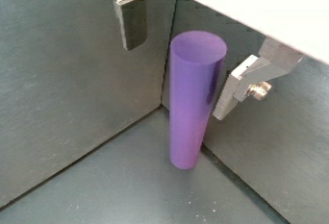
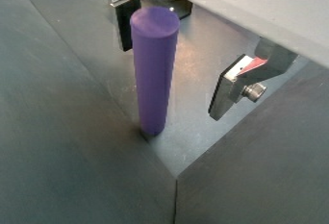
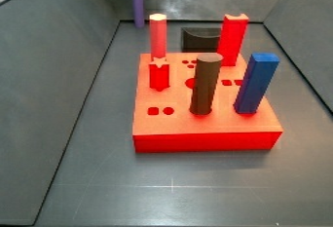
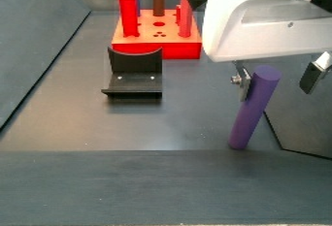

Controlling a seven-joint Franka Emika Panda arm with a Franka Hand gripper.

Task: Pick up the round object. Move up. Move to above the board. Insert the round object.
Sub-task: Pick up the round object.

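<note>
Jaws (image 1: 193, 40) spread wide, one finger (image 1: 129, 16) on each side of the purple cylinder (image 1: 193, 98), neither pad touching it. Cylinder stands on the dark bench (image 4: 116, 123), leaning a little, its top level with the fingertips and its foot close to the corner where two grey walls meet. In a side view the cylinder (image 4: 253, 109) sits directly under the white wrist housing (image 4: 266, 16). Red board (image 3: 202, 99) lies well apart from the jaws, carrying red, blue and dark pegs. Fixture (image 4: 134, 72) stands between board (image 4: 155, 41) and jaws.
</note>
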